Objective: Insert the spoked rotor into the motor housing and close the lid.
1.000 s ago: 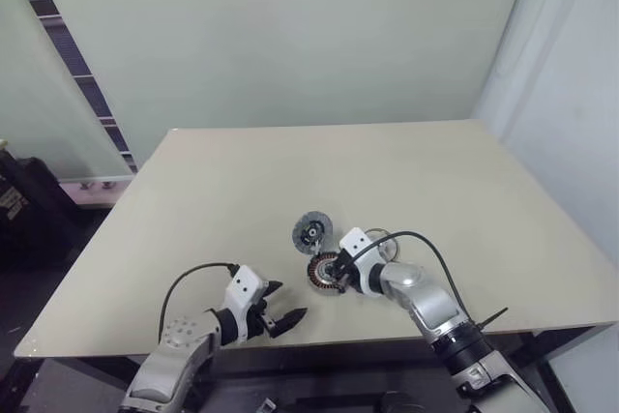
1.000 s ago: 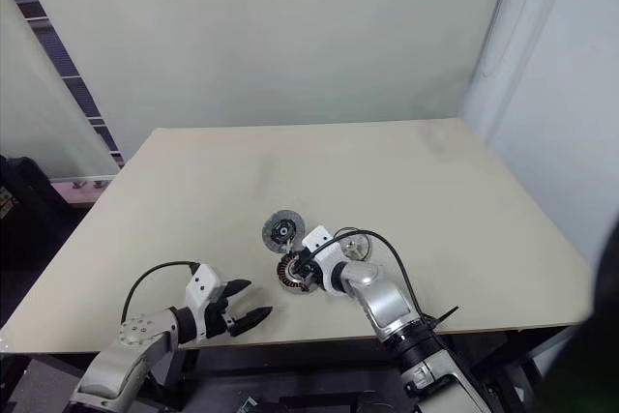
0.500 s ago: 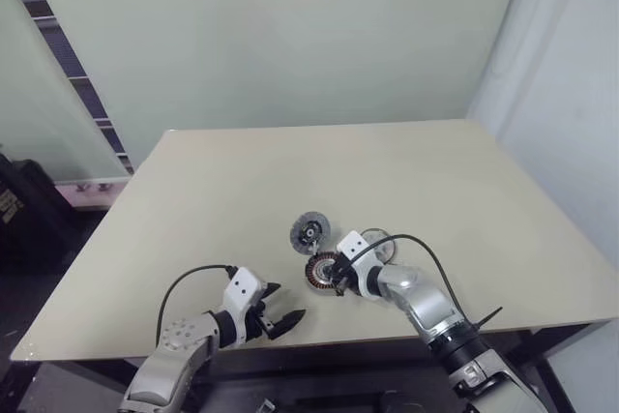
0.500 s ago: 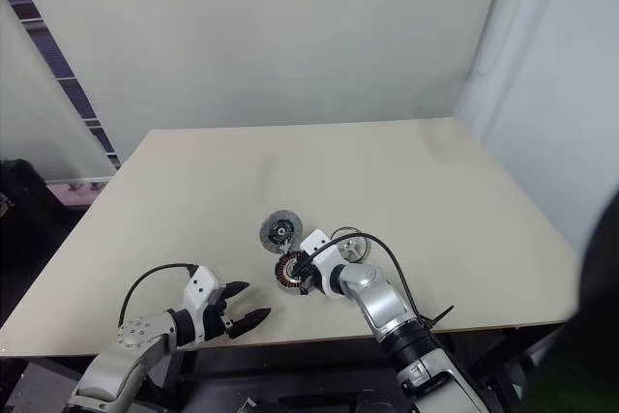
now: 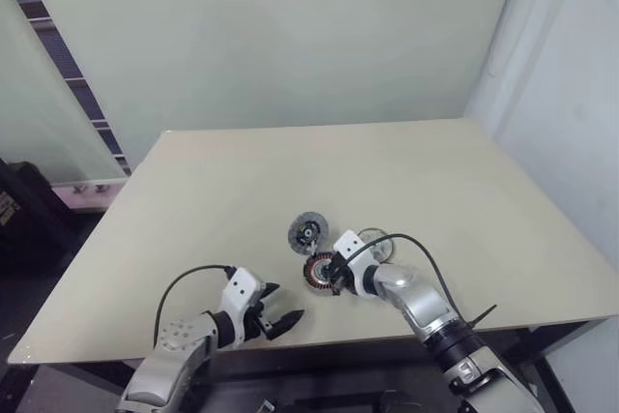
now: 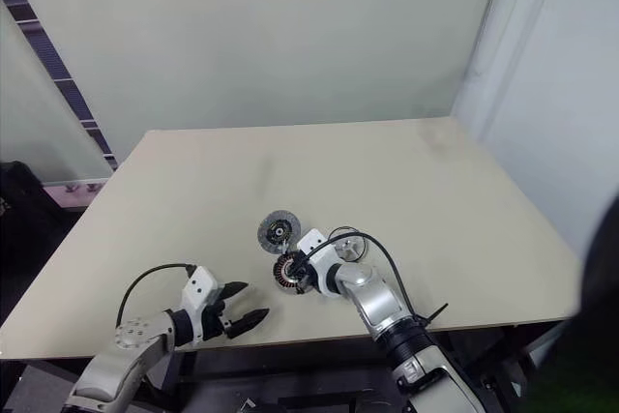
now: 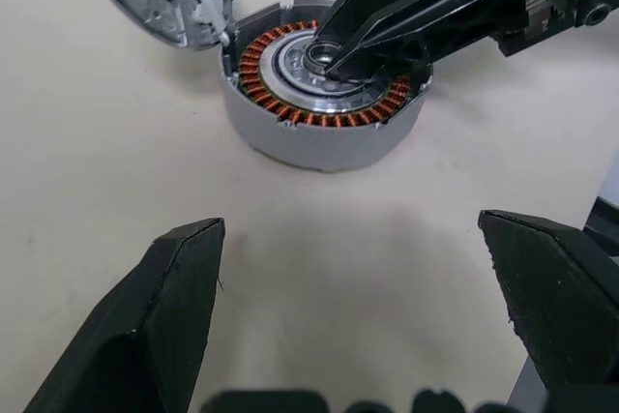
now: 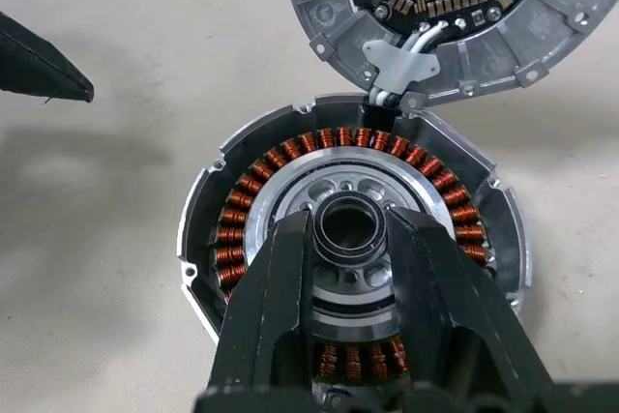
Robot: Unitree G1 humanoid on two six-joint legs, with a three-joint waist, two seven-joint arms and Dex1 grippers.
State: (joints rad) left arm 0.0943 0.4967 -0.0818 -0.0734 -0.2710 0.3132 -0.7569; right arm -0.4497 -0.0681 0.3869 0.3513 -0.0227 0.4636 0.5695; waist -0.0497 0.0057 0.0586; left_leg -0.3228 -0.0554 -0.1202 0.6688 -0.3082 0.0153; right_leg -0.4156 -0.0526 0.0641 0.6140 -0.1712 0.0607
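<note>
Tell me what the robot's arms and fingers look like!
Both arms are shiny silver-grey tubes ending in white wrist blocks. A thin black cable loops over each wrist. The left gripper has two chunky black pointed fingers. The right gripper has the same black fingers, like little wedges.

Beige rectangular matte tabletop on dark frame, front edge near camera. Plain pale green wall directly behind table, evenly lit, no hard shadows. White wall or panel on right side, meets green wall at vertical corner. Frosted glass partition on left, with diagonal dark strip of blue-grey tiles. Dark unclear objects at far left.
</note>
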